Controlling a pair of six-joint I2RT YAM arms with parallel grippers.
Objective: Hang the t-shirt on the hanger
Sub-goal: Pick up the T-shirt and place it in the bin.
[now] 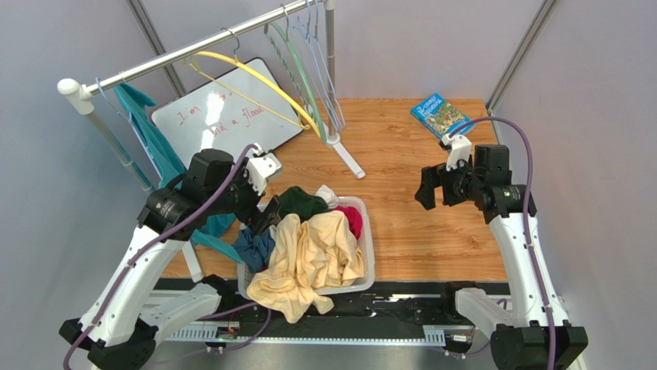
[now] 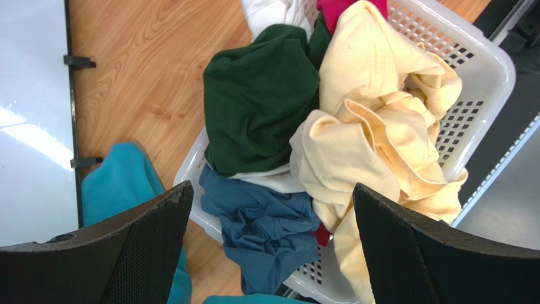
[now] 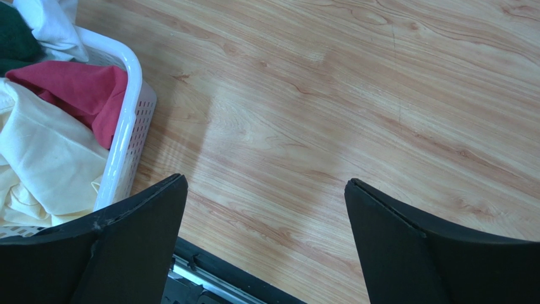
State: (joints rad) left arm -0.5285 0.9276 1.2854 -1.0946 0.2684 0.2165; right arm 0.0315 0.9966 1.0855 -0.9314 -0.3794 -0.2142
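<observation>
The cream-yellow t-shirt (image 1: 312, 258) lies crumpled on top of the white laundry basket (image 1: 368, 250) and spills over its near edge; it also shows in the left wrist view (image 2: 374, 133) and the right wrist view (image 3: 38, 164). The yellow hanger (image 1: 254, 81) hangs by its metal hook from the rail (image 1: 200, 48) at the back left. My left gripper (image 1: 266, 218) is open and empty above the basket's left end, jaws wide apart (image 2: 272, 247). My right gripper (image 1: 429, 189) is open and empty over bare table right of the basket (image 3: 266, 244).
The basket also holds a dark green garment (image 2: 260, 95), a blue one (image 2: 266, 221), a red one (image 3: 76, 88) and a white one. A teal garment (image 1: 146, 135) hangs on the rail, with pale green and light blue hangers (image 1: 308, 62). A whiteboard (image 1: 224, 116) and a book (image 1: 438, 114) lie behind.
</observation>
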